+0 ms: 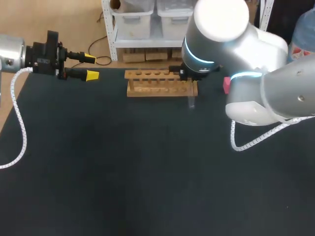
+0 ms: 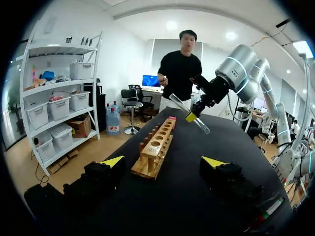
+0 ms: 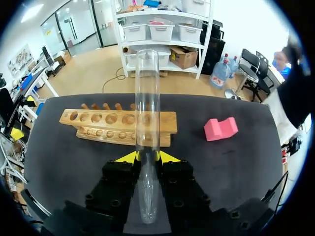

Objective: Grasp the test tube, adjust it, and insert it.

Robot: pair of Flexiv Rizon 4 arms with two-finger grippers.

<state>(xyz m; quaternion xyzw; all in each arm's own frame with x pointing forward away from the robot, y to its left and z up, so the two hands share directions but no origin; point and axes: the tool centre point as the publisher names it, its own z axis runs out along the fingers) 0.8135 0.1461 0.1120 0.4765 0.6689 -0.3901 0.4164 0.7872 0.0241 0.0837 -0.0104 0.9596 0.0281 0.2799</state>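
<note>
One tube (image 3: 146,123): gripped by right fingers (image 3: 129,157), tilted, just beside rack's (image 1: 160,83) 4 o'clock corner.
Left fingers (image 2: 114,161): wide, holding nothing, at counter's (image 1: 147,172) 10 o'clock.
Risk: tilt could jam tube against hole rim; smooth glass might slip.
Counter: dark, matte.
Room: pink block (image 3: 220,129) at rack's 3 o'clock.

No text, label, number or sign can be read in any of the views. The wooden rack (image 1: 161,83), the test tube (image 3: 147,98), the pink block (image 3: 220,129) and the black tabletop (image 1: 147,172) show no legible print.
</note>
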